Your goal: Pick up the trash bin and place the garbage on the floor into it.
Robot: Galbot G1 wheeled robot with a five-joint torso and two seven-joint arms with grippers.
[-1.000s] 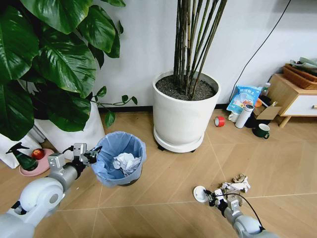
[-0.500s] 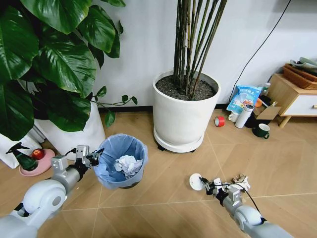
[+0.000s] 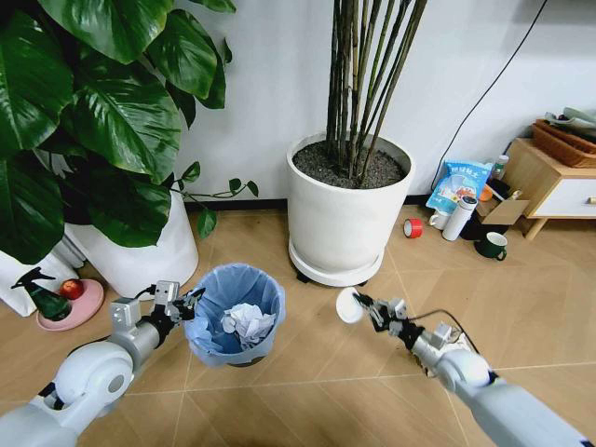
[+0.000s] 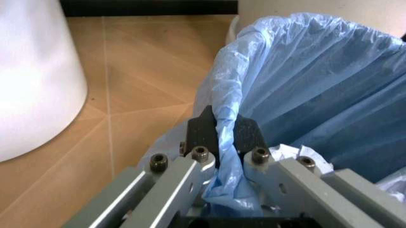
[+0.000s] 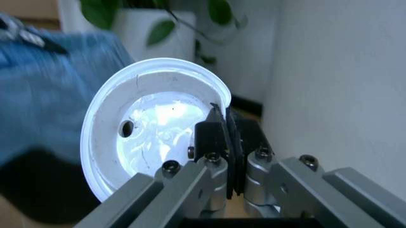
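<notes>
Lower left of frame: the left hand (image 3: pixel 189 303) pinches the rim of the small black bin with blue plastic liner (image 3: pixel 235 312). Centre right, the right hand (image 3: pixel 365 308) pinches a round white plastic disc (image 3: pixel 348 305) above the floor.

- The left arm comes in from the low left side and reaches forward.
- The left gripper (image 3: pixel 183 304) is at the near left edge of the bin (image 3: pixel 216 346). Its two black fingers (image 4: pixel 204 130) are pinched tight on the bin's rim, one on the outside and one on the inside, with the blue bag (image 4: pixel 304 90) squeezed between them.
- The right arm comes in from the low right corner and stretches forward and to the left.
- The right gripper (image 3: pixel 362 306) is up off the floor, just right of the bin. Its fingers (image 5: pixel 212 137) are closed on the edge of the white disc (image 3: pixel 348 304) and hold it up in the air.
</notes>
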